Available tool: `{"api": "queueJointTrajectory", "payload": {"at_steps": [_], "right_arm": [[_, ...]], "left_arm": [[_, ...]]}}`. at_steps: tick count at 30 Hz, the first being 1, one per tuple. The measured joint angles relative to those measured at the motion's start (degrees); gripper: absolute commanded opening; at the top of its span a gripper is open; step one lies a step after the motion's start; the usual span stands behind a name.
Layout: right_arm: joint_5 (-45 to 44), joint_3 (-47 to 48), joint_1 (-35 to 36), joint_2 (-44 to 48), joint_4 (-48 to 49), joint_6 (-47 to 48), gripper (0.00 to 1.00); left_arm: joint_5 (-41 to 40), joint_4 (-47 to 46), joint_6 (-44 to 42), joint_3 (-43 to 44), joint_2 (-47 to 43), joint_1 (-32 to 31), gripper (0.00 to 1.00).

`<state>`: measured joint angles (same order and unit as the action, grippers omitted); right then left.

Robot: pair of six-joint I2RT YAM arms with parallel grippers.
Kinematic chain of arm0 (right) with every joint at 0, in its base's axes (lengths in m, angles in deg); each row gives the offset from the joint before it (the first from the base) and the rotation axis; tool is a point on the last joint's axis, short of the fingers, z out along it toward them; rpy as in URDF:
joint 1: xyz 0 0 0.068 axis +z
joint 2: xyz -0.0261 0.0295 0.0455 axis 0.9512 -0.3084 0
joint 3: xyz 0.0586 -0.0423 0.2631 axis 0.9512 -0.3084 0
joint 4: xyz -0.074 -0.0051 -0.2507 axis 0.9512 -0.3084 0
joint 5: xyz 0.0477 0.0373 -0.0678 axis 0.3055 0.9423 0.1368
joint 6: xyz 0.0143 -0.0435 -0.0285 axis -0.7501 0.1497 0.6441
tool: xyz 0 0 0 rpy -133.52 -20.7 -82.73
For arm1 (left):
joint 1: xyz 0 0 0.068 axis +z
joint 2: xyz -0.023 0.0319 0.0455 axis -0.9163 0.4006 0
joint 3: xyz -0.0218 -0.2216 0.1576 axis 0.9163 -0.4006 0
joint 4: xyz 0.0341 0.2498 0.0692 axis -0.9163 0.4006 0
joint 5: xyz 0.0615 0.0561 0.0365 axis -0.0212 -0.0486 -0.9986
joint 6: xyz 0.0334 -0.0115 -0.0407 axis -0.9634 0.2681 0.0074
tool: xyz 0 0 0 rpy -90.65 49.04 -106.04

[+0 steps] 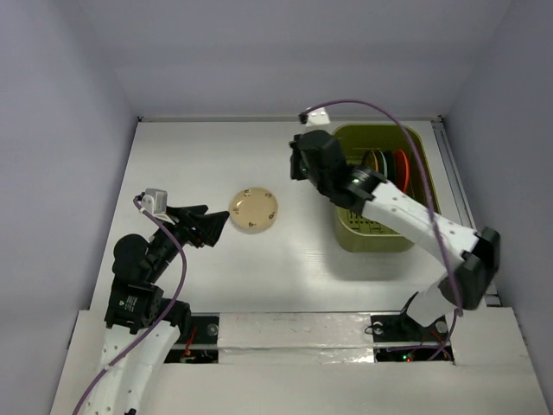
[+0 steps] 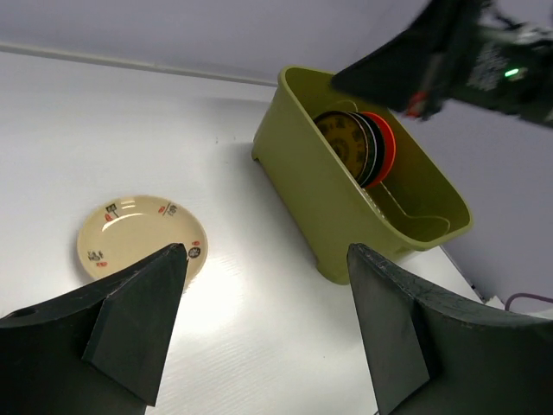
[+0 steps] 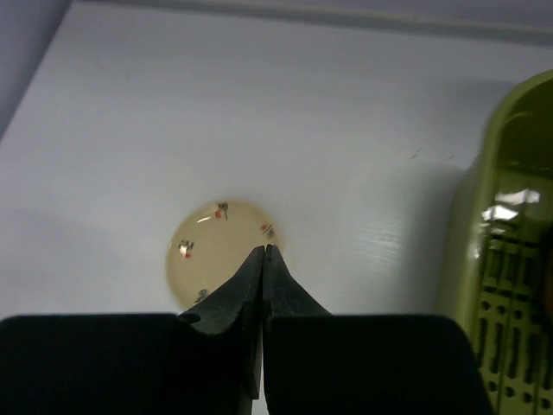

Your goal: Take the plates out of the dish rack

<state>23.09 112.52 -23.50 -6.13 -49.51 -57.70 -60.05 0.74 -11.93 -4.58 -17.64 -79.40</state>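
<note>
- From above, my right arm (image 1: 406, 216) covered much of the dish rack (image 2: 320, 199); the right wrist view cut the rack off.
- Between the amber-yellow plate (image 2: 341, 138) and the orange-red plate (image 2: 387, 143), both upright in the rack, stood a dark plate whose colour I couldn't tell.
- My right end effector (image 3: 263, 252) was closed, empty, beside the rack.
- The beige plate (image 1: 253, 210) lay flat on the counter (image 1: 173, 156) between both end effectors.
- My left end effector (image 2: 266, 252) gaped empty near it.
</note>
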Motion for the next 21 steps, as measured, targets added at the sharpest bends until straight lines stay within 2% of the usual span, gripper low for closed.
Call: {"api": "queueJointTrajectory", "payload": {"at_steps": [3, 6, 8, 9, 12, 14, 21], "right_arm": [[-2.6, -2.9, -3.1, 7.9, -0.3, 0.7, 0.0], [-4.8, -7.3, -10.1, 13.6, -0.7, 1.1, 0.0], [-6.3, -10.4, -14.6, 15.6, -2.2, 1.2, 0.06], [-7.0, -11.9, -16.2, 16.1, -3.0, 1.3, 0.14], [-8.3, -15.3, -19.1, 16.0, -5.1, 1.7, 0.28], [-8.9, -16.9, -19.9, 14.8, -6.6, 2.1, 0.33], [-9.9, -18.1, -22.6, 10.4, -8.3, 3.0, 0.34]], "left_arm": [[0.0, 0.0, 0.0, 0.0, 0.0, 0.0, 0.71], [0.1, 0.0, 0.0, 0.0, 0.0, 0.0, 0.7], [0.2, 0.0, 0.0, 0.0, 0.0, 0.0, 0.7], [0.2, 0.0, 0.0, 0.0, 0.0, 0.0, 0.7], [0.2, 0.0, 0.0, 0.0, 0.0, 0.0, 0.7], [0.3, 0.0, 0.0, 0.0, 0.0, 0.0, 0.7], [0.5, 0.0, 0.0, 0.0, 0.1, 0.0, 0.7]]}}
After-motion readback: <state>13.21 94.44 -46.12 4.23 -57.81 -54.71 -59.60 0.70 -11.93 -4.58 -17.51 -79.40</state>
